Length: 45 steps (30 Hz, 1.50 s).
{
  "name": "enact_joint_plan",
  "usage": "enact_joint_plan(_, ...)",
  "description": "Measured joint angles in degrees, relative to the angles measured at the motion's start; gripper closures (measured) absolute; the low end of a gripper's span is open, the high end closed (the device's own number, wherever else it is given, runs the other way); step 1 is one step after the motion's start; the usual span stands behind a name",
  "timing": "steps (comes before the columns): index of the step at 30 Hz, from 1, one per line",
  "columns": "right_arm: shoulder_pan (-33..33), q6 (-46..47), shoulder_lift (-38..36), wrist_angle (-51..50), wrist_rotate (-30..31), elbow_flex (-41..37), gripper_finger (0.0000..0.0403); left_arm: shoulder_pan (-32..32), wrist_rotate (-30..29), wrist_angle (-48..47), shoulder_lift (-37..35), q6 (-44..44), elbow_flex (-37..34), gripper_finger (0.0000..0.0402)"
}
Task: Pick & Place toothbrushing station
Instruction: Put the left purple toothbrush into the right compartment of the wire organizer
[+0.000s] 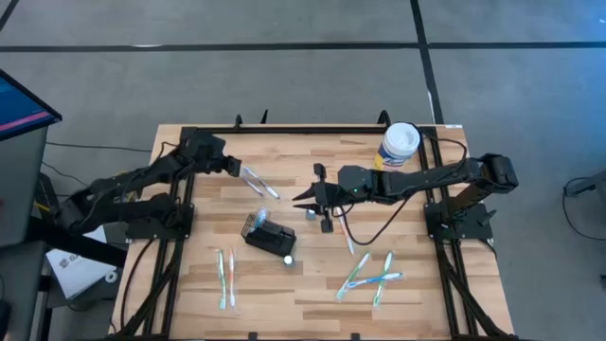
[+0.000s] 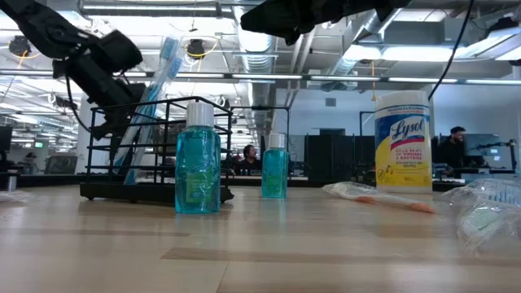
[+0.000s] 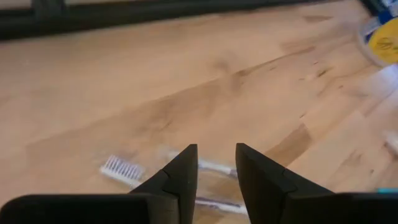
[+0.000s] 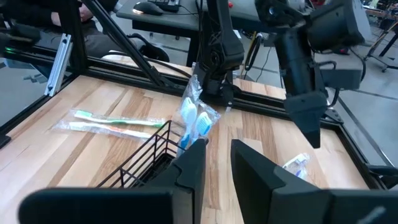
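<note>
Left tool (image 4: pixel 211 87) empty near wrapped toothbrush (image 4: pixel 196 118), bristles blurred, toothbrushing station (image 1: pixel 270 235) part hidden.

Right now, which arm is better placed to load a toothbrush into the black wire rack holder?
Left. The left gripper is empty above a clear-wrapped toothbrush on the table, near the black wire rack holder; the right gripper is open and empty.

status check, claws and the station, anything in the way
Left claw part open and empty, raised left of centre. Right claw open, above the table beside the station. Station untouched; two blue bottles stand by it.
</note>
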Motion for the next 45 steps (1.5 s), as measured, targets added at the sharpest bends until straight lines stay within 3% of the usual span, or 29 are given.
enact_joint_plan(11, 0.0, 0.0, 0.0, 0.0, 0.1, 0.0, 0.0336, 7.2, 0.1, 0.2, 6.3, 0.3, 0.0, 0.0187)
enact_joint_plan(16, 0.0, 0.0, 0.0, 0.1, 0.1, 0.0, 0.0336, 8.0, -1.8, 1.6, 9.0, 1.7, 0.0, 0.0164)
enact_joint_plan(31, 0.0, 0.0, 0.0, 0.6, 0.2, 0.0, 0.0336, 4.6, -8.8, 4.6, 12.0, 0.3, 0.0, 0.0203)
enact_joint_plan(35, 0.0, 0.0, 0.0, 0.4, 0.2, 0.3, 0.0336, 2.8, -12.6, 6.1, 14.1, 0.2, 0.0, 0.0206)
enact_joint_plan(45, 0.1, 0.0, 0.0, 0.5, 0.3, 0.4, 0.0336, 1.6, -15.5, 6.9, 15.6, 0.2, 0.0, 0.0209)
